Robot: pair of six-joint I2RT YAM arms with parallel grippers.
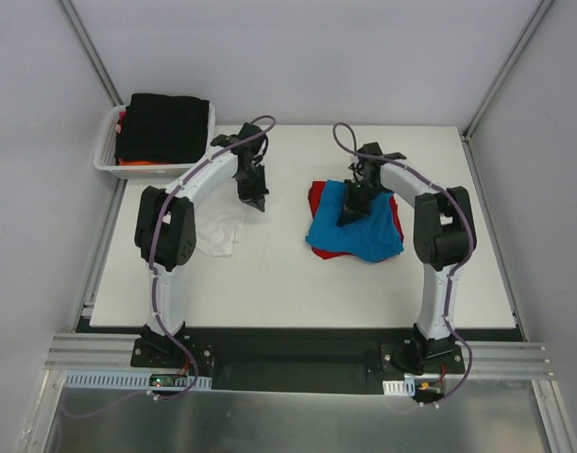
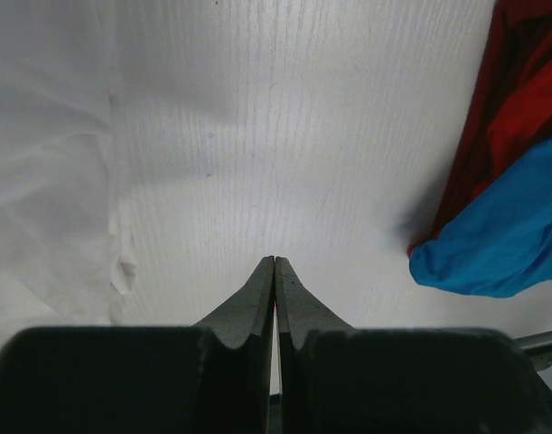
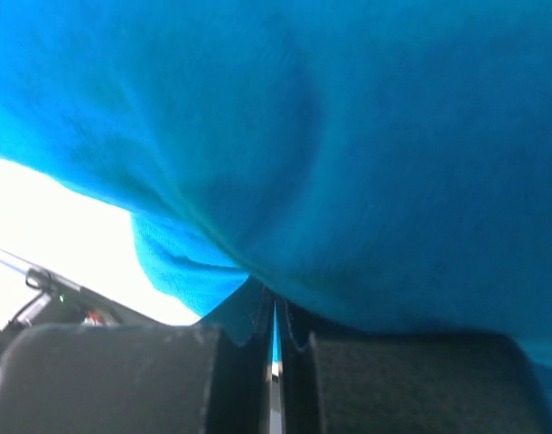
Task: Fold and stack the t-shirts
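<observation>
T-shirts on table (image 1: 288,293): one blue (image 1: 359,236), one red (image 1: 315,196), one white (image 1: 219,235); left hand (image 1: 258,202) clenched empty, right hand (image 1: 349,218) pinching blue.

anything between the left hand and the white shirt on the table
Nothing visible does. The left hand, shut, points at bare table, and the white t-shirt lies beside it with only tabletop between. The red t-shirt and blue t-shirt lie on its other side.

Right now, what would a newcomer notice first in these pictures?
The blue shirt, heaped on a red shirt right of centre, with the right gripper pinching it. The basket at the far left holds a black shirt; a white shirt lies crumpled by the left arm.
</observation>
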